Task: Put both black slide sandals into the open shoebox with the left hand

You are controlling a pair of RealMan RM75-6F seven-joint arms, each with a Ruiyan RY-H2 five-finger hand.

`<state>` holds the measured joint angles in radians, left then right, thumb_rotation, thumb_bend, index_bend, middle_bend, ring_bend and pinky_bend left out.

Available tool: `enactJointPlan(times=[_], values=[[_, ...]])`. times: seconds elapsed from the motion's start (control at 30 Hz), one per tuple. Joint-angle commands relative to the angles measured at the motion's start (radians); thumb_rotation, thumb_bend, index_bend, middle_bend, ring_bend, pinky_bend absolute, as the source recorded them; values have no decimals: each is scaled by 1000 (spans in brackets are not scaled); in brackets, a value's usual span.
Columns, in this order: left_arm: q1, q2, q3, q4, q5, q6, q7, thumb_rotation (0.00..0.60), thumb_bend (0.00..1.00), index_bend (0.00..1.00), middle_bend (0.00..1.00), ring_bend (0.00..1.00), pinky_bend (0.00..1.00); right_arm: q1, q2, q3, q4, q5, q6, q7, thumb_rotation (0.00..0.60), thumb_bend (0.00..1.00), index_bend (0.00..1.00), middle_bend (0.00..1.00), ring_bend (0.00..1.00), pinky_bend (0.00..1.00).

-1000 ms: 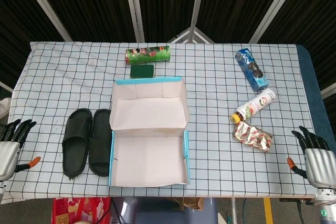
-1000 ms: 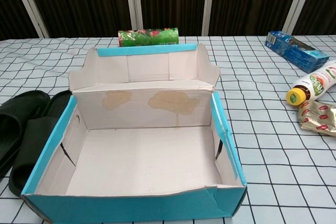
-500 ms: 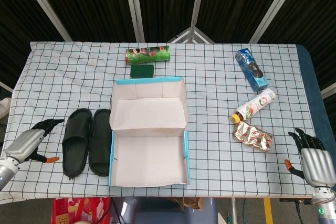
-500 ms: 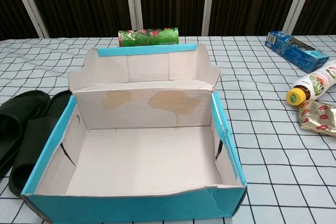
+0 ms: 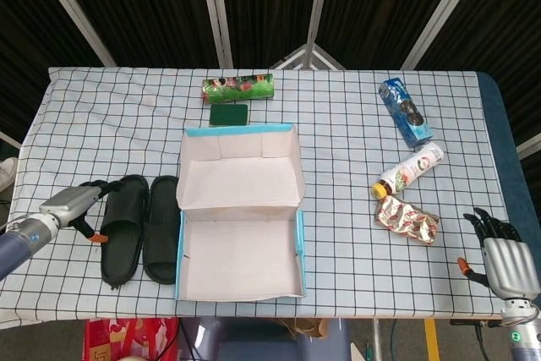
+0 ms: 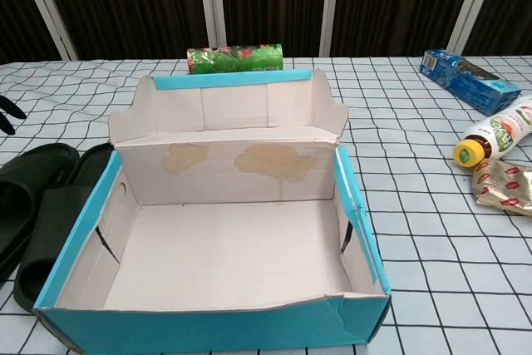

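Head view: the left robot hand (image 5: 74, 205), fingers apart and empty, is being positioned beside the outer sandal (image 5: 123, 226); a strap grasp is being advised before lifting to the shoebox (image 5: 240, 255).

left hand (image 5: 74, 202) grip unclear; sandals (image 6: 33, 205) cropped in chest view

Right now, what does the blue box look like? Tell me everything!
The shoebox is cardboard, bright blue outside and pale plain inside. It sits open and empty on the checked table, its lid folded back flat behind it. Brown stains mark the back wall's inside, and the front corner looks a little torn. The nearer black sandal lies right against its left wall.
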<state>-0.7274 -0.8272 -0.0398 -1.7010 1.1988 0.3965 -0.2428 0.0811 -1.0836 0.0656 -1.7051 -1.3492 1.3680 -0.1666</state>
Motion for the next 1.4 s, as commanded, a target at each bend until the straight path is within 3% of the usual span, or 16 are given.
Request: enactJointPlan(times=[0.03, 0.33, 0.63, 0.87, 1.1, 1.4], values=[[-60, -63, 46, 56, -99, -17, 114, 600, 169, 46, 107, 0, 24, 5, -3, 3, 0, 12, -10, -7, 600, 291, 187, 122, 180, 169], [-110, -183, 129, 122, -305, 82, 281, 600, 175, 73, 114, 0, 24, 15, -3, 6, -3, 44, -34, -21, 600, 290, 187, 122, 180, 163], [-129, -222, 161, 145, -414, 153, 366, 600, 175, 86, 111, 0, 24, 22, -3, 6, -8, 69, -51, -36, 600, 291, 187, 122, 180, 163], [-141, -259, 188, 177, -460, 159, 420, 600, 182, 123, 139, 0, 24, 28, -1, 6, -17, 91, -67, -50, 600, 291, 187, 122, 180, 163], [-128, -292, 170, 195, -436, 181, 414, 600, 184, 167, 166, 0, 24, 31, -2, 6, -24, 106, -65, -72, 600, 291, 187, 122, 181, 163], [-123, -299, 161, 193, -410, 209, 439, 600, 223, 312, 322, 0, 24, 27, 3, 4, -30, 106, -58, -63, 600, 291, 187, 122, 189, 163]])
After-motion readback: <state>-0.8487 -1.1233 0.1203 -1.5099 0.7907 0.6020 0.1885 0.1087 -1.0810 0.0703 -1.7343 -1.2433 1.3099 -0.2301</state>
